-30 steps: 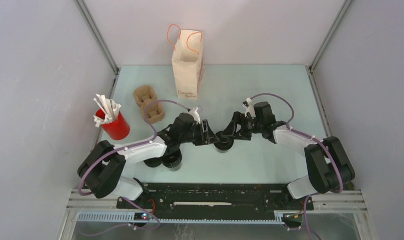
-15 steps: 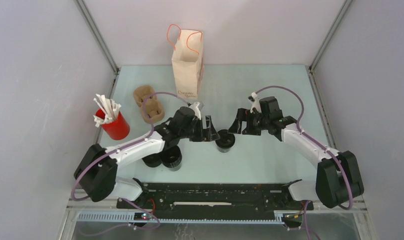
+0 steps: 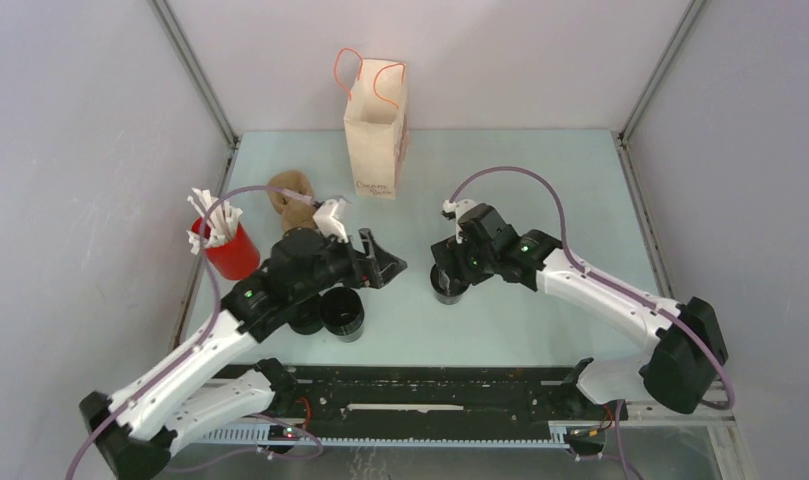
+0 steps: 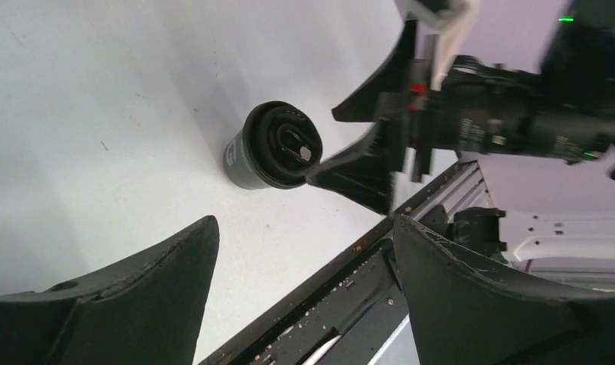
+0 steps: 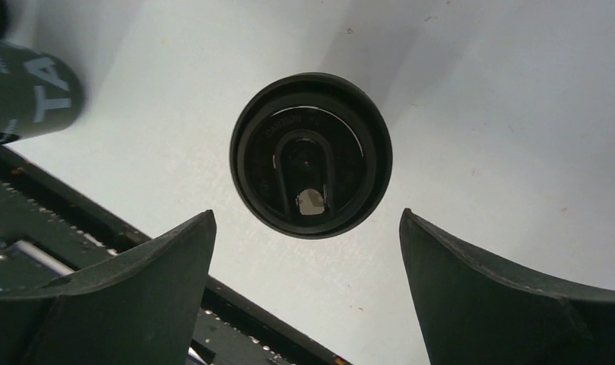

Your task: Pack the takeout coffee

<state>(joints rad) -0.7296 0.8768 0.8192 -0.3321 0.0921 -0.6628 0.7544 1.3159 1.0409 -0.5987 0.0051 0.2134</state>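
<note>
While the right end effector (image 3: 450, 268) hangs directly over the takeout coffee (image 3: 449, 289), jaws spread wide and touching nothing, the step in hand looks like the pick-up. Next it must lower around the cup and close. The cup stands mid-worktop (image 3: 540, 180), with the paper bag (image 3: 375, 130) at its eleven o'clock. The left end effector (image 3: 383, 264), likewise apart and empty, sits at its nine o'clock. A neighbouring cup (image 5: 30, 90) shows white "TA". The lid embossing is too faint to read.
</note>
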